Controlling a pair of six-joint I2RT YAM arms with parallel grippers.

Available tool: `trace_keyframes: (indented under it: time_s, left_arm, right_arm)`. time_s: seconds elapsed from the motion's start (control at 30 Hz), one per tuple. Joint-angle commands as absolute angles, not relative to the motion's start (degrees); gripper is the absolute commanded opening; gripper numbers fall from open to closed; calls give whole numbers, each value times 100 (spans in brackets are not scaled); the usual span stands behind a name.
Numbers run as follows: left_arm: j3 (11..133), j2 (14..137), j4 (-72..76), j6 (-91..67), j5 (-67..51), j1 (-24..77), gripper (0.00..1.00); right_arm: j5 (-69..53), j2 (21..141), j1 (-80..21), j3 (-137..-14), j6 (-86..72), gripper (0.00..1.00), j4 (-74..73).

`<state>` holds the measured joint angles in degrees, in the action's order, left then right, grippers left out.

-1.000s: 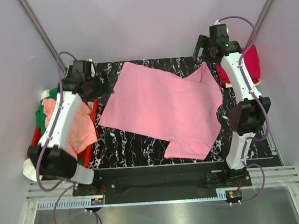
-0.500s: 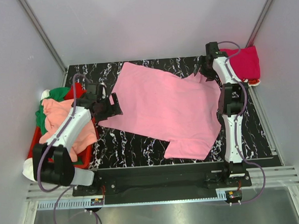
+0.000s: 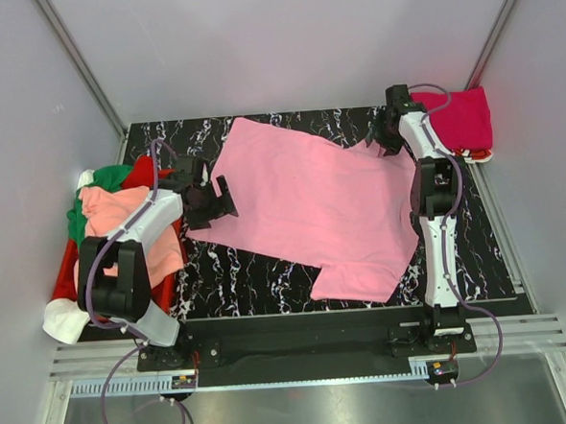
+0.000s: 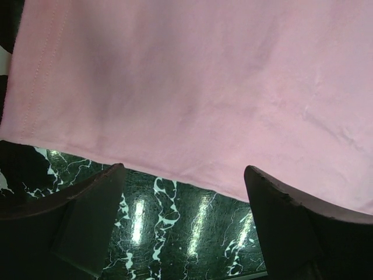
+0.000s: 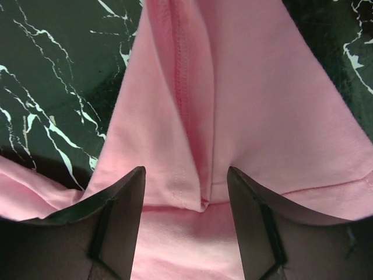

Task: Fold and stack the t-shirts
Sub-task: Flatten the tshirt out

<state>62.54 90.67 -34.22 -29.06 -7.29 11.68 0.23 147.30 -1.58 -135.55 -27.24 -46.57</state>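
Nothing legible in any view: no text, labels, brands or numbers. Pink t-shirt (image 3: 312, 210) shows plain cloth and hem stitching only. Pale strip (image 3: 303, 375) along the near rail has fine repeated marks, too small to read.
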Motion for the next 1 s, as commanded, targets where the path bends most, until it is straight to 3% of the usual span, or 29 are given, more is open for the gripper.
trace_keyframes:
  time_s: [0.0, 0.33, 0.5, 0.67, 0.83, 0.97]
  left_arm:
    - [6311, 8771, -3164, -2988, -861, 1169, 88]
    - [6161, 8701, -3094, -3041, -923, 1169, 88]
    - [6135, 8684, -3111, -3050, -914, 1169, 88]
    - [6117, 8666, -3120, -3067, -897, 1169, 88]
    - [6082, 8640, -3120, -3067, -967, 1169, 88]
    - [6108, 8657, -3164, -3041, -940, 1169, 88]
  right_arm:
    - [-26, 14757, -193, -13535, -2795, 65, -4430]
    - [-88, 15020, -193, -13878, -2812, 38, -4421]
    - [-184, 15030, -193, -13878, -2813, 0, -4412]
    - [-439, 14766, -202, -13676, -2935, 0, -4167]
    - [-913, 15064, -211, -14534, -3225, 0, -3973]
    - [-1379, 15529, -193, -15002, -4032, 0, -2948]
